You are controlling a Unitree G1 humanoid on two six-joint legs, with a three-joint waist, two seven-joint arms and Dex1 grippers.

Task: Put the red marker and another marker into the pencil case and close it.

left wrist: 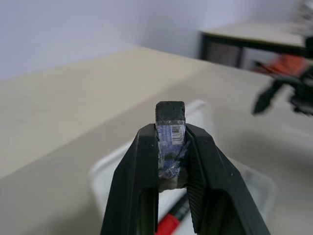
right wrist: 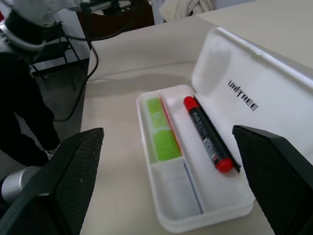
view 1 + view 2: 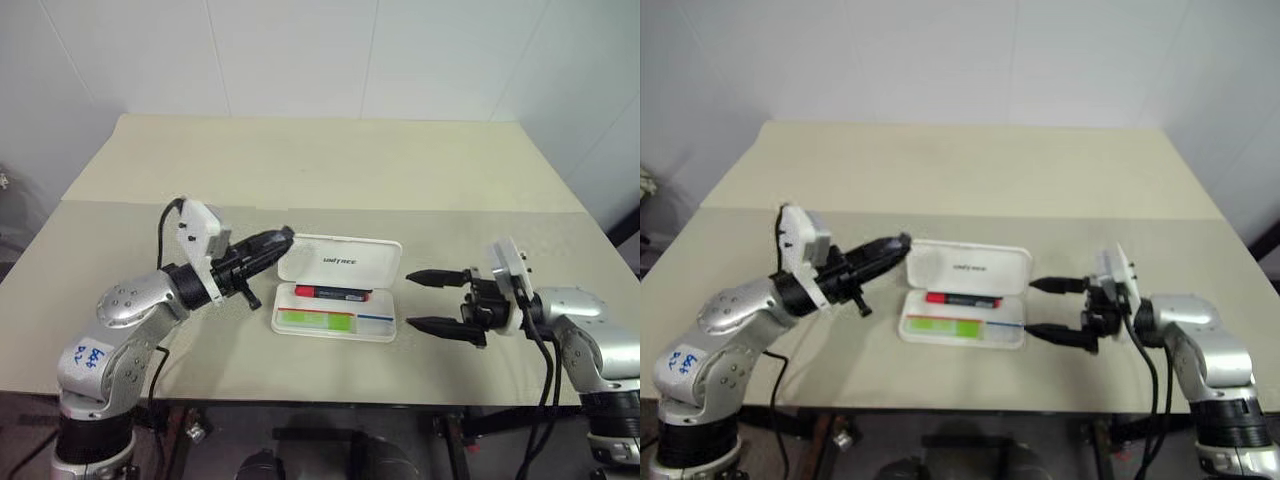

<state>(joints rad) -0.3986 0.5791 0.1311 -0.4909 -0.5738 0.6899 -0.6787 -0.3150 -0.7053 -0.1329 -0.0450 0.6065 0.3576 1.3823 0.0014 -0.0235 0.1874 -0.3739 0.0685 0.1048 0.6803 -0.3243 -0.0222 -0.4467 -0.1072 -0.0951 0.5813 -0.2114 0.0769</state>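
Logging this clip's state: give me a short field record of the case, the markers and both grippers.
case: white, on the table, lid open
red marker: lying in the case's rear slot
green marker: lying in the case's front slot
left gripper: jaws nearly shut, at the lid's left edge
right gripper: jaws open, empty, right of the case
left to do: close the lid

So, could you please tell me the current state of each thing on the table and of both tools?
pencil case: open, lid raised behind the tray, flat on the table.
red marker: lying inside the case, back compartment.
green marker: lying inside the case, front compartment.
left tool: nearly shut, tips at the lid's left edge; contact unclear.
right tool: open, empty, beside the case's right end, apart from it.
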